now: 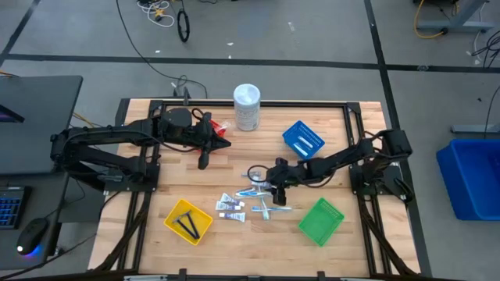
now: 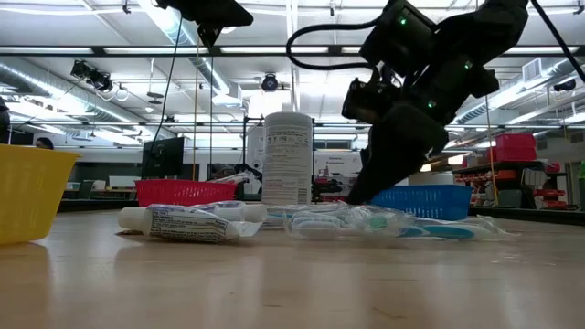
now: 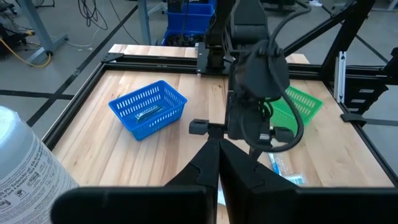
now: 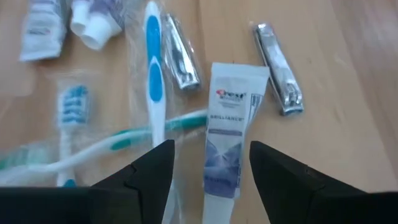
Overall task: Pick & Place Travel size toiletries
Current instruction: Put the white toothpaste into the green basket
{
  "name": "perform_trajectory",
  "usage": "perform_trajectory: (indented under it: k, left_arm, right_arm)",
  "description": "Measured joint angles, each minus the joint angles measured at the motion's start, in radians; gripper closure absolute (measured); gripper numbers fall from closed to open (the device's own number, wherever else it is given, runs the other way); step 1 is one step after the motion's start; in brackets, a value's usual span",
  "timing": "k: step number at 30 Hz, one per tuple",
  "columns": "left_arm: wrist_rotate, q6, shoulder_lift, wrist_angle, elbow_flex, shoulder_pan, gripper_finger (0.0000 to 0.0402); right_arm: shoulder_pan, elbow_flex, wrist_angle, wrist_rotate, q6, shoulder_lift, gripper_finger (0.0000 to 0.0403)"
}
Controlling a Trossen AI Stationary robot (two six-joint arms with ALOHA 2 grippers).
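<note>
Toothpaste tube (image 4: 226, 130) lies between the right tool's (image 4: 211, 163) spread fingers — left tool (image 3: 219, 163) pressed together, aloft.

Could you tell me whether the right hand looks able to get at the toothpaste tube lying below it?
Probably yes. The right hand is open, its fingers either side of the toothpaste tube, with nothing lying on top of it. A toothbrush and nail clippers lie beside the tube, so a finger might nudge them.

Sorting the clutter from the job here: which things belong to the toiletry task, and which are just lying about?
Job:
white toothpaste tube between the open right gripper fingers
blue-handled toothbrush
two silver nail clippers
blue basket

Lying about:
tall white cylindrical container
floor cables
</note>
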Motion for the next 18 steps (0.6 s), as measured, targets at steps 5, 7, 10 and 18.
perform_trajectory:
  k: [5, 7, 10, 18]
  left_arm:
    - [0.0, 0.0, 0.0, 0.0, 0.0, 0.0, 0.0388]
    - [0.0, 0.0, 0.0, 0.0, 0.0, 0.0, 0.0393]
    - [0.0, 0.0, 0.0, 0.0, 0.0, 0.0, 0.0397]
    - [0.0, 0.0, 0.0, 0.0, 0.0, 0.0, 0.0382]
  right_arm:
    - [0.0, 0.0, 0.0, 0.02, 0.0, 0.02, 0.0178]
    - [0.0, 0.0, 0.001, 0.02, 0.0, 0.026, 0.018]
    - [0.0, 0.0, -0.004, 0.02, 0.0, 0.031, 0.0188]
    - [0.0, 0.0, -0.006, 0.02, 0.0, 0.031, 0.022]
